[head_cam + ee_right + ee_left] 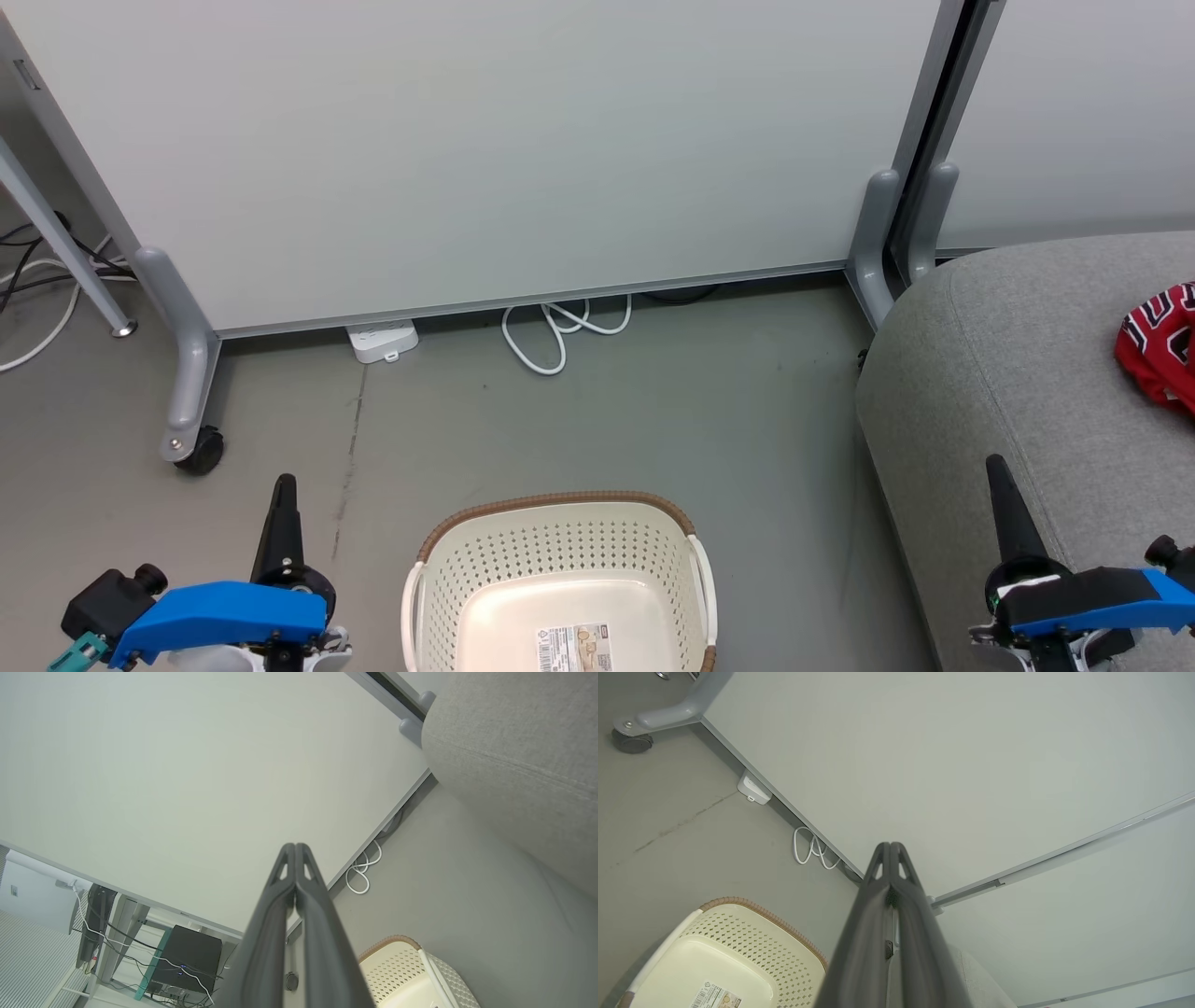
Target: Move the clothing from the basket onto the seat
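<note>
The cream perforated basket [560,546] with its brown rim stands on the floor at the bottom centre, holding nothing but a paper label [574,648]. A red jersey [1162,345] with black-and-white lettering lies on the grey seat [1018,373] at the right edge, partly cut off. The plain red garment is out of view. My left gripper [285,485] is shut and empty to the left of the basket. My right gripper [997,464] is shut and empty over the seat's front corner. The basket [728,947] and the seat [514,742] also show in the wrist views.
A pale partition panel [485,140] on grey wheeled feet [191,373] closes off the back. A white power strip [381,340] and a coiled white cable [560,331] lie at its base. More cables [42,280] trail at the far left. Grey floor [653,411] surrounds the basket.
</note>
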Available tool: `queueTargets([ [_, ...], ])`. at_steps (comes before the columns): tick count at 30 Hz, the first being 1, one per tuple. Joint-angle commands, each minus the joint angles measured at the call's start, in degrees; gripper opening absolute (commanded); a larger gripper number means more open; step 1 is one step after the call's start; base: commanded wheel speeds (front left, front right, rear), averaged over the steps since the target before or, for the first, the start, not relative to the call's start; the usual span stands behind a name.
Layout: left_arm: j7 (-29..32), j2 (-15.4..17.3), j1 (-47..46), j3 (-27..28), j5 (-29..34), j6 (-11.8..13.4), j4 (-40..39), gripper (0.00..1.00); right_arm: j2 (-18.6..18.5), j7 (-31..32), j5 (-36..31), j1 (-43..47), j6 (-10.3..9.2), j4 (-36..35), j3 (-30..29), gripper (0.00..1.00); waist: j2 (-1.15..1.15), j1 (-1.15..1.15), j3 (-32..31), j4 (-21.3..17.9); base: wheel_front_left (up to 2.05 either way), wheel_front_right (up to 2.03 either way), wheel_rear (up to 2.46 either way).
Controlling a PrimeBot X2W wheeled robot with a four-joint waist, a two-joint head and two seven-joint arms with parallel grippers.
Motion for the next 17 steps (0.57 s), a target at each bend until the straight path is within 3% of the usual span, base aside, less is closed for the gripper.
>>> queueTargets([
  [1, 0.4, 0.0, -1.6, 0.6, -1.7, -0.3, -0.6, 0.00, 0.1, 0.4, 1.7, -1.6, 0.02, -0.6, -0.2, 0.00, 0.00, 0.00, 0.0, 0.0, 0.00, 0.00, 0.00],
  [17, 2.8, 0.0, -2.4, 1.9, -11.1, -0.8, -0.5, 0.00, 0.2, 2.8, 11.1, -2.0, 0.02, -0.6, -0.7, 0.00, 0.00, 0.00, 0.1, -0.4, 0.00, 0.00, 0.00],
])
